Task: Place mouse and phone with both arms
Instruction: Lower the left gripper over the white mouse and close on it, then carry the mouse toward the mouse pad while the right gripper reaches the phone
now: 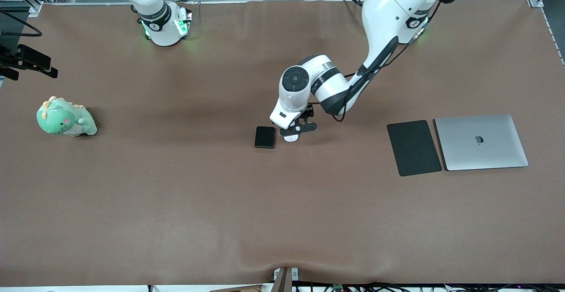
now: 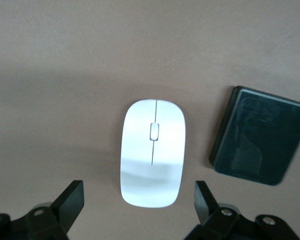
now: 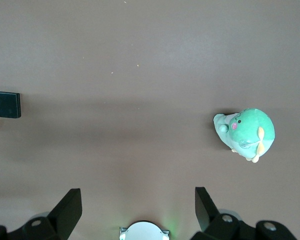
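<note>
- Left tool point(image 1: 295, 132): fingers point(image 2: 72, 200) spread apart, lowered directly over the mouse point(image 2: 153, 152) near the middle of the tabletop point(image 1: 176, 203). One finger stands to each long side of the mouse; whether they touch it cannot be told. Nothing is clamped.
- Mouse: a white glossy oval with a thin centre line, lying flat on the brown tabletop between the spread fingers of the left tool. In the front view only a small white part point(image 1: 291, 138) shows beneath that tool.
- Phone point(image 1: 265, 137): a black slab with rounded corners, flat on the tabletop just beside the mouse and the left tool, toward the right arm's end; a narrow strip of tabletop separates it from the mouse. The left wrist view shows it point(image 2: 260, 136) slightly askew to the mouse.
- Mouse pad point(image 1: 413, 147): a larger flat black sheet, well apart from the left tool toward the left arm's end.
- Laptop point(image 1: 481, 142): silver, lid closed, just beside the mouse pad, still farther from the left tool.
- Right tool point(image 3: 138, 207): fingers point(image 3: 70, 207) spread apart, empty, held high above its own base while the arm waits.
- Plush dinosaur point(image 1: 65, 118): green, on the tabletop at the right arm's end, well apart from both tools.
</note>
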Robot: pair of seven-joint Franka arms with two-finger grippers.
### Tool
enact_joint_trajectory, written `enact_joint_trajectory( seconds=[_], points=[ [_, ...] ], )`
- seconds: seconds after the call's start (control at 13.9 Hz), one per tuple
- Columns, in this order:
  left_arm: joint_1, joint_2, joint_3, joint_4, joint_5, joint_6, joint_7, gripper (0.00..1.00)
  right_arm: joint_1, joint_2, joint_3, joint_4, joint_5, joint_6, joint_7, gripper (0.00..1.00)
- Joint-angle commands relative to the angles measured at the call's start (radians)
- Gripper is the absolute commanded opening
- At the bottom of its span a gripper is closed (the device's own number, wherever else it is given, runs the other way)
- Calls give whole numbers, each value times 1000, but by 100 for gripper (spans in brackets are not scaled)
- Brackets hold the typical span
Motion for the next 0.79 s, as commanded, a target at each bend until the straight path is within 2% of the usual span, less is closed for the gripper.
enact_joint_trajectory(
  seconds=[0.0, 0.43, 0.72],
  points=[
    [-12, 37, 9, 10, 54, 49, -65, 98, 4, 0, -2, 10, -9, -2, 3, 100],
    [-12, 73, 14, 11, 76, 112, -67, 92, 6, 0, -2, 10, -7, -2, 3, 100],
    [-12, 80, 14, 11, 84, 112, -70, 78, 9, 2, -2, 9, 2, -7, 3, 100]
  ],
)
